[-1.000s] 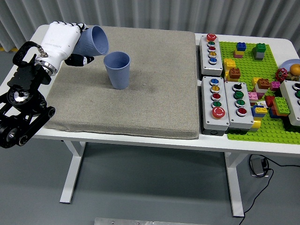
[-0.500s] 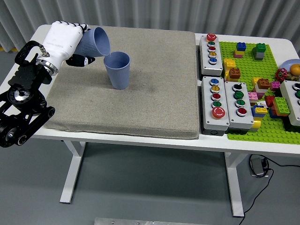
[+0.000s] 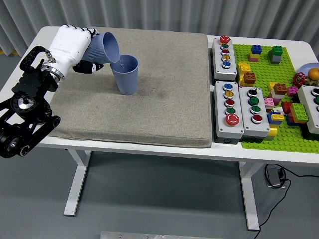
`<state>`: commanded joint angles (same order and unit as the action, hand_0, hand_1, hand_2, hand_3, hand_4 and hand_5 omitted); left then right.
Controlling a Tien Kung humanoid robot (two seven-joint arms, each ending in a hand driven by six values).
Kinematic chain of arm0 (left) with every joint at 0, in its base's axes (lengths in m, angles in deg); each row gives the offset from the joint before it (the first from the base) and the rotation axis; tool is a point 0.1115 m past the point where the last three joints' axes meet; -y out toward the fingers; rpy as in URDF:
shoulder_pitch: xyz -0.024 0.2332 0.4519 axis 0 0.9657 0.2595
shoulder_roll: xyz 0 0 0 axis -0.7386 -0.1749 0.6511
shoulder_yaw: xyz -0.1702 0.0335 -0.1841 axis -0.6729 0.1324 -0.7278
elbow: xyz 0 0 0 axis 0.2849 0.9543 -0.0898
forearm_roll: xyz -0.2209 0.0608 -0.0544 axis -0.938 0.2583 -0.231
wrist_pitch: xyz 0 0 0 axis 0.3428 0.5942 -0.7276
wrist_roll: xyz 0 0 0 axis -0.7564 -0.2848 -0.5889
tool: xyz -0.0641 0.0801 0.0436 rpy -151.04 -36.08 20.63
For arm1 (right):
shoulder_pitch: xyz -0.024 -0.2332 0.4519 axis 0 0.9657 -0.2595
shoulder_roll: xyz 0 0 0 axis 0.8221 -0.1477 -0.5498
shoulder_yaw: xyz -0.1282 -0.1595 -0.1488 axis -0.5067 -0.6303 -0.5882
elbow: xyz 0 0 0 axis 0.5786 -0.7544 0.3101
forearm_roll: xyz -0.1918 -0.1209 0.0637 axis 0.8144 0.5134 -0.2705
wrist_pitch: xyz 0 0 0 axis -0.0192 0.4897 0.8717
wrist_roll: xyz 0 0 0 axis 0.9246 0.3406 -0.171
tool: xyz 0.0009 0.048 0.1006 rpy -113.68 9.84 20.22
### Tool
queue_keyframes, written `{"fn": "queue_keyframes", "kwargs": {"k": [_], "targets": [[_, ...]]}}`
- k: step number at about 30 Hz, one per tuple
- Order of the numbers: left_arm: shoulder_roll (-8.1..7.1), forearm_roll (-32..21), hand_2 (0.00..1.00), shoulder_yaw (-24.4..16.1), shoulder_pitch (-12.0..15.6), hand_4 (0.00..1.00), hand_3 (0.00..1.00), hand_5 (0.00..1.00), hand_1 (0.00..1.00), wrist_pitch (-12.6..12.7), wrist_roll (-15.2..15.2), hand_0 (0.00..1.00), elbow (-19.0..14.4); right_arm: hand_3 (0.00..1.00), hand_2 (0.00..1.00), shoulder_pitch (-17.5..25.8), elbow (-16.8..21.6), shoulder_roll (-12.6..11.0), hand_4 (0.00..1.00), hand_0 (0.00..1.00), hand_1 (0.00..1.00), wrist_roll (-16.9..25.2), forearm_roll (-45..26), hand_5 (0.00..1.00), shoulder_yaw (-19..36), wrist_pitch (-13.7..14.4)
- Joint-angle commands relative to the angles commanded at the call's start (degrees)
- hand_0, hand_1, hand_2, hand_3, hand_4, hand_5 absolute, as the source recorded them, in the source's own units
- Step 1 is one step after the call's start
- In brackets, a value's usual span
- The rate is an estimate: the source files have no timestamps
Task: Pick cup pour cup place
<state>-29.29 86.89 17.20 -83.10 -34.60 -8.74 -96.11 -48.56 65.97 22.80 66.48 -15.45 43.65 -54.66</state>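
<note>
A blue ribbed cup point(image 3: 126, 74) stands upright on the grey mat point(image 3: 149, 109) at its upper left. My left hand point(image 3: 75, 46), white with black fingertips, is shut on a second blue cup point(image 3: 103, 48). It holds that cup tipped on its side, mouth to the right, with the rim over the left edge of the standing cup's mouth. The right arm is out of view.
White button boxes point(image 3: 225, 51) point(image 3: 229, 109) point(image 3: 254, 105) stand right of the mat. A green baseplate point(image 3: 259, 134) with several coloured bricks covers the table's right end. A plate point(image 3: 308, 67) shows at the far right edge.
My left hand has moved right with the tipped cup, bringing its rim from a little left of the standing cup to over that cup's mouth.
</note>
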Motion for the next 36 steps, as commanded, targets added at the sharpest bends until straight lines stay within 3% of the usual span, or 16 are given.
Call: {"fn": "queue_keyframes", "kwargs": {"k": [6, 29, 36], "targets": [[-1.12, 0.0, 0.536, 2.3, -0.7, 0.781, 0.583, 0.218, 0.529, -0.3, -0.2, 0.517, 0.2, 0.539, 0.490, -0.1, 0.0, -0.1, 0.009, 0.669, 0.549, 0.1, -0.4, 0.331, -0.3, 0.1], [-2.17, 0.0, 0.536, 6.9, -3.9, 0.780, 0.582, 0.221, 0.528, -1.0, -1.1, 0.519, 0.1, 0.539, 0.490, -0.2, 0.0, -0.2, 0.009, 0.669, 0.549, 0.1, -0.7, 0.333, -0.4, 0.1], [-3.35, 0.0, 0.535, 8.8, -5.3, 0.779, 0.582, 0.221, 0.529, -1.6, -1.3, 0.518, 0.0, 0.538, 0.489, -0.4, 0.0, -0.3, 0.009, 0.669, 0.549, 0.2, -0.8, 0.331, -0.6, 0.1]]}}
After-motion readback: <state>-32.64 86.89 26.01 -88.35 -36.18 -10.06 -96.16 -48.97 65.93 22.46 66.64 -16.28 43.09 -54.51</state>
